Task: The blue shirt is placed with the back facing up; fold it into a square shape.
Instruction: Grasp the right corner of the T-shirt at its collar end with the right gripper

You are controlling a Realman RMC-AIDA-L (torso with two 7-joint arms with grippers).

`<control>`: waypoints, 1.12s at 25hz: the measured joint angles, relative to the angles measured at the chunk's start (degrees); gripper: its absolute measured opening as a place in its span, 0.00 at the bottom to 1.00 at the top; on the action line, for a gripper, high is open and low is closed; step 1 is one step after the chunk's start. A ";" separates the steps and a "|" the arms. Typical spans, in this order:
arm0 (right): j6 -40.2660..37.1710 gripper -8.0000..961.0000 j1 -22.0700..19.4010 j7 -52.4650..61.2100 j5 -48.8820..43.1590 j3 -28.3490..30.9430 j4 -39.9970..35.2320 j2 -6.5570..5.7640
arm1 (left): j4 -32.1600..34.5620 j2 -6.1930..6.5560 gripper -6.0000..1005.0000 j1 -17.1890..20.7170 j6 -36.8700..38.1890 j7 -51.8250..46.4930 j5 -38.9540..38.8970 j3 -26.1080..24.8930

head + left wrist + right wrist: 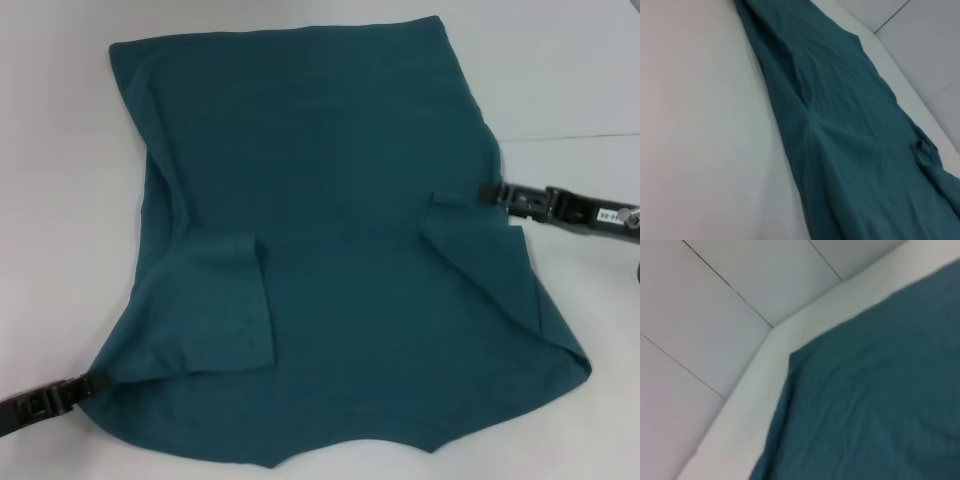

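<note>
Occlusions and frame limits

The near hem of the plain dark teal-blue short-sleeved shirt (340,270) ends just above the lower edge of the head view. The fingertips of the black left gripper (92,383) and the black right gripper (487,194) meet the fabric edge; the left one is clamped, the right one is open. Neither wrist view shows its own fingers. Both arms run out of frame.

Both grippers are black, slim and flat, built of jointed, blocky segments. The left gripper (88,382) shows rectangular cut-outs along its length. The right gripper (492,193) carries a small white label with dark print and a silvery fitting behind it.
</note>
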 joint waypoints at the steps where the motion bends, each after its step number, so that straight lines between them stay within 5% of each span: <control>1: -0.16 0.93 -0.01 1.39 -1.46 -0.01 -0.14 -0.31 | 0.12 0.07 0.02 -0.02 0.26 -0.11 0.00 -0.01; 12: -6.91 0.92 -0.90 14.10 -14.50 0.22 -1.89 -3.81 | 2.11 0.66 0.02 0.22 1.77 -1.02 -0.04 -0.37; 28: -6.90 0.92 -3.92 18.08 -20.21 0.40 -5.59 -3.40 | 3.08 1.17 0.02 0.12 2.67 -2.15 -0.04 -0.40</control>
